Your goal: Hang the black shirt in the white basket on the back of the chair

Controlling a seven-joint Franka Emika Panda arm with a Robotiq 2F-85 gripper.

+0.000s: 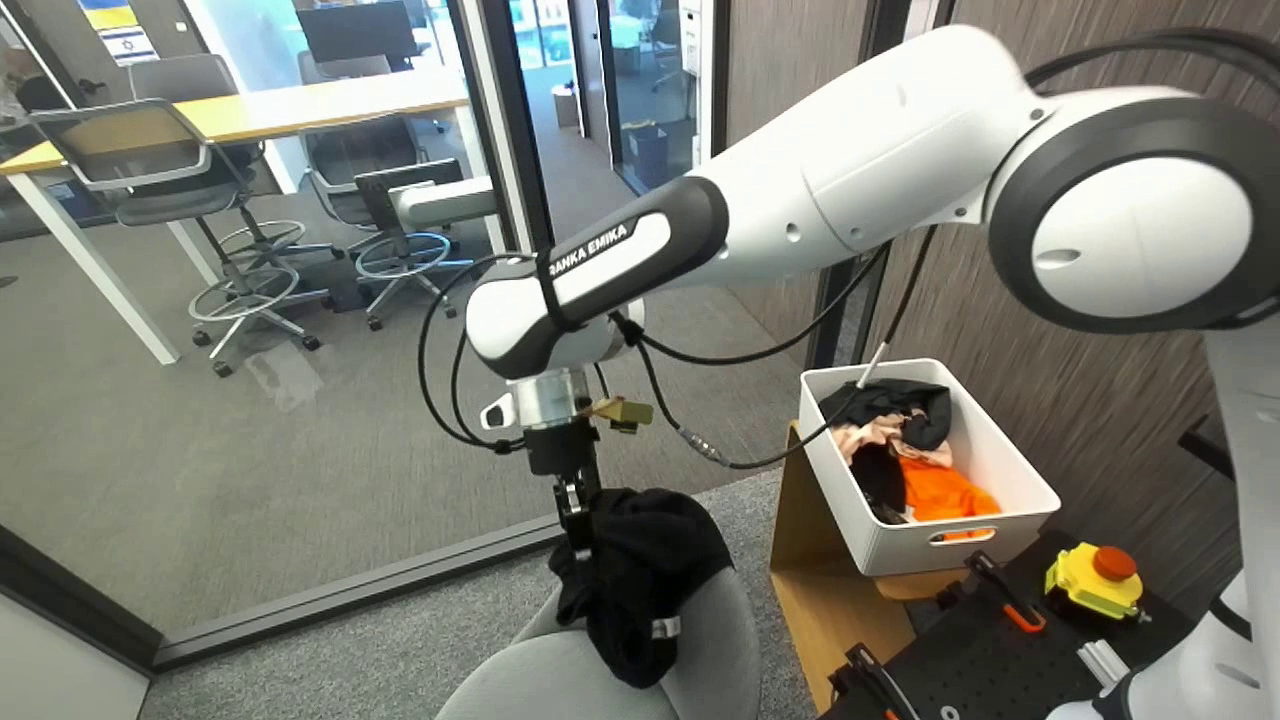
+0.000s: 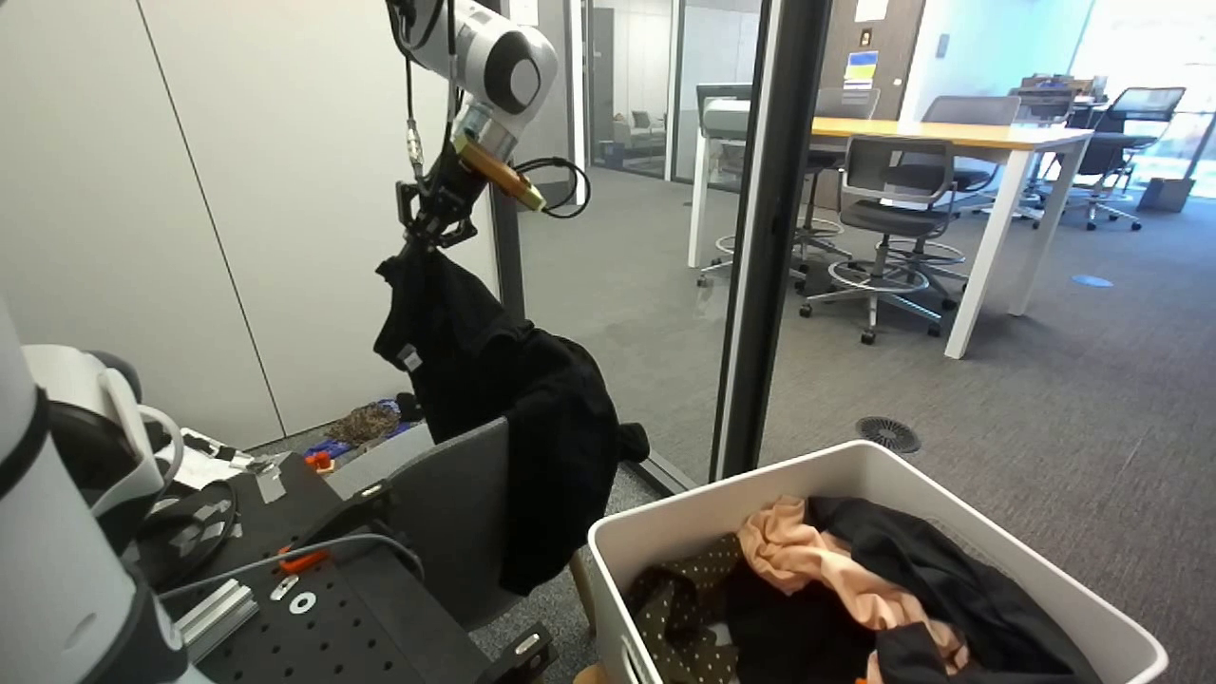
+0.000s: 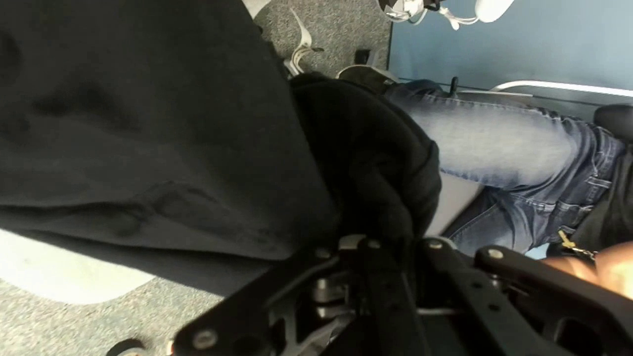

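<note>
The black shirt (image 1: 650, 560) drapes over the back of the grey chair (image 1: 725, 630). In an exterior view the shirt (image 2: 560, 408) hangs down the outside of the chair back (image 2: 446, 532), and its other end rises to my gripper (image 2: 425, 245). My gripper (image 1: 580, 545) is shut on that raised end, above the seat side. In the wrist view the shirt (image 3: 173, 123) fills the left and middle and is bunched between the fingers (image 3: 395, 242). The white basket (image 1: 890, 550), with other clothes in it, also shows in an exterior view (image 2: 703, 527).
A black perforated table (image 1: 1000, 660) with a yellow and red stop button (image 1: 1095, 580) stands beside the chair. A glass wall with a dark frame post (image 2: 774, 237) is behind the chair. A person's jeans-clad leg (image 3: 494, 143) is close by in the wrist view.
</note>
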